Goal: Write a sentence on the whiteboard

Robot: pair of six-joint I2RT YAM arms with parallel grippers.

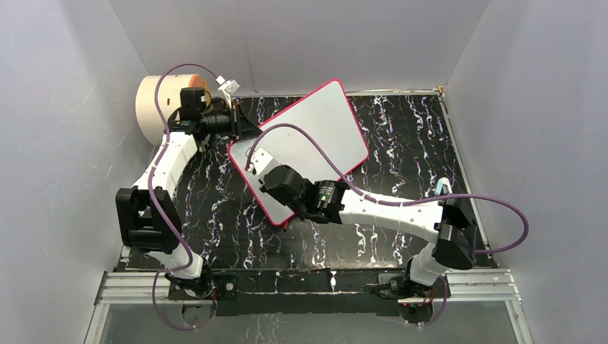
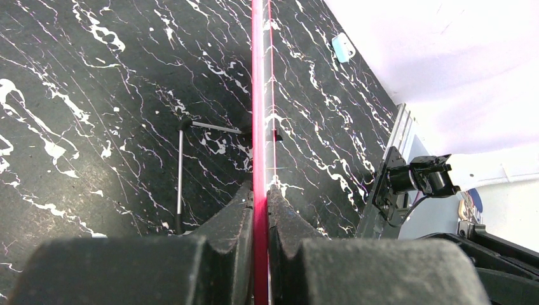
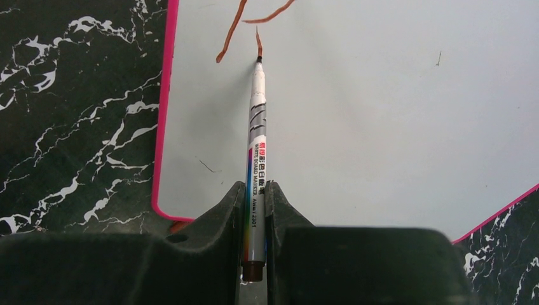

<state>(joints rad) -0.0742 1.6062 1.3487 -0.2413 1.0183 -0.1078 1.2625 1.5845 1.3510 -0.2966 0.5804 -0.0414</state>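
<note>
Whiteboard (image 1: 315, 132) sits turned at an angle on the dark marbled counter (image 1: 409, 158), in the middle, between the two arms.

At its left corner the left fingers (image 2: 232, 219) are clamped on the pink-red rim, one finger on each face of the board. In the left wrist view the board is seen edge-on and runs straight away from these fingers. I judge that this arm only steadies the board.

Further right, the right fingers (image 3: 225, 213) hang over the near left part of the board and are closed on a marker (image 3: 257, 140), low on its barrel. The long axis of the marker goes straight out from the fingers. Its tip meets the white surface, near the rim on the left side of the right wrist view.

Of the sentence (image 3: 230, 35) only a few reddish-brown strokes show. Two lie just beyond the tip, one to its left and one mostly to its right, and a short one ends at the tip itself. So the writing seems to be at its first letter, with nearly all of it not yet done.

The free white area lies to the right of the tip in that view. The coming strokes should therefore travel that way, away from the rim, with the tip kept pressed on the surface.
</note>
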